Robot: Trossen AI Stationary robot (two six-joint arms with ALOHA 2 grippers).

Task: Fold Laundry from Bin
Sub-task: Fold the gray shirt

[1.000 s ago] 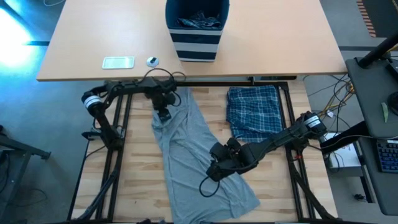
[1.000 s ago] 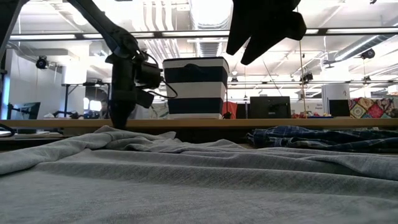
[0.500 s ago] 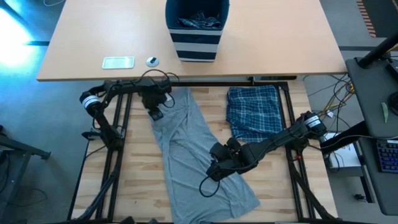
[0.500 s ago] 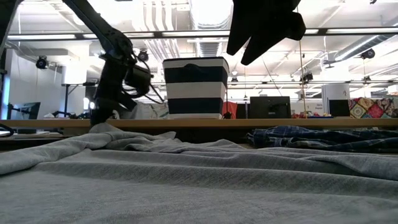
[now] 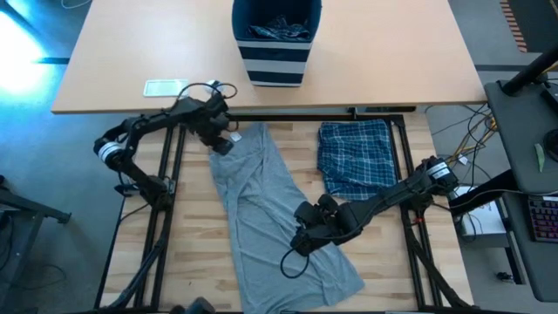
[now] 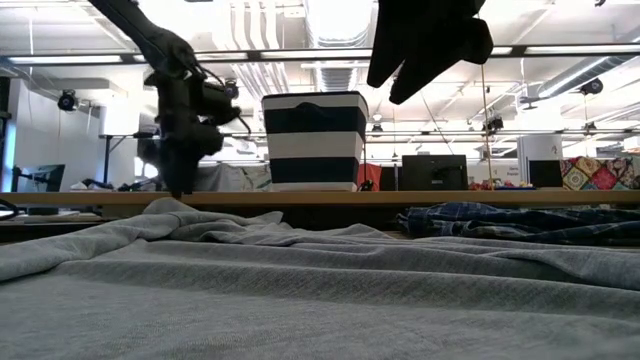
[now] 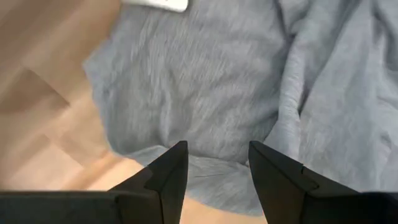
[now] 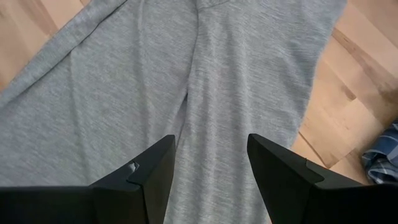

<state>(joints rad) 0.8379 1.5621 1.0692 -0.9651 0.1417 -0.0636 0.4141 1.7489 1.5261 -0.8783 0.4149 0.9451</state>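
Observation:
A grey garment (image 5: 270, 209) lies spread lengthways on the wooden table, wrinkled at its far end (image 7: 217, 81). To its right rests a folded blue-and-white plaid piece (image 5: 353, 157). The striped navy bin (image 5: 275, 61) stands on the tan desk beyond, with dark laundry (image 5: 277, 29) inside. My left gripper (image 5: 222, 144) hangs open, pointing down, just above the grey garment's far left corner, with nothing between its fingers (image 7: 214, 146). My right gripper (image 5: 298, 244) hovers open over the garment's near half (image 8: 186, 74), slanting down.
A white flat device (image 5: 166, 87) and a small round item (image 5: 214, 85) lie on the tan desk left of the bin. Dark frame rails (image 5: 166, 201) run along both sides of the wooden table. Bare wood shows left of the grey garment.
My left gripper has risen and moved toward the table's far left corner, rolling about its own axis as it went, its fingers still apart. The grey garment lies as before. My right arm has kept still.

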